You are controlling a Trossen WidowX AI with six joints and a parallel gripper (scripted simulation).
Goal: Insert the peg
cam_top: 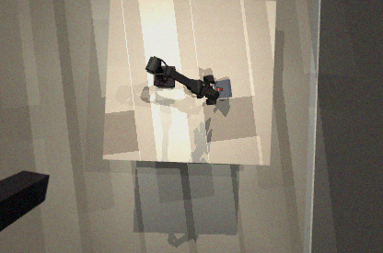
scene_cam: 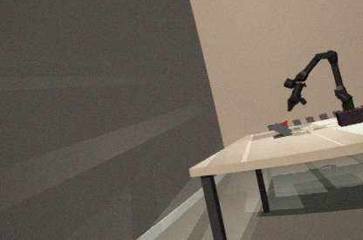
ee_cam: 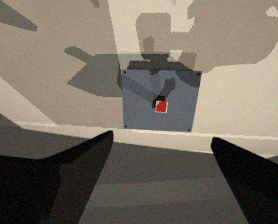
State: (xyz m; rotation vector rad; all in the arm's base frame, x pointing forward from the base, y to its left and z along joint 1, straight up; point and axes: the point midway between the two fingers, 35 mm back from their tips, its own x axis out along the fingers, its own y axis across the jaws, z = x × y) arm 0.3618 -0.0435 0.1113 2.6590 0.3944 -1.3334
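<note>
The grey-blue sloped panel [cam_top: 226, 94] [scene_cam: 277, 128] [ee_cam: 137, 112] stands on the table, with a small screw at each corner of its face. The red peg [cam_top: 219, 89] [scene_cam: 285, 123] [ee_cam: 161, 106] sits in the panel's hole and sticks out of the face at a tilt. Its end looks square in the wrist view, with dark around its upper edge. How deep it sits is hidden. My gripper [scene_cam: 297, 106] [ee_cam: 161, 138] is open and empty, above the panel and clear of the peg, which shows beyond the fingertips in the wrist view.
The pale table top [cam_top: 230, 38] [scene_cam: 262, 147] carries the panel and the arm's dark base [cam_top: 165, 80] [scene_cam: 350, 117]. Shadows and bright bands cross the table around the panel.
</note>
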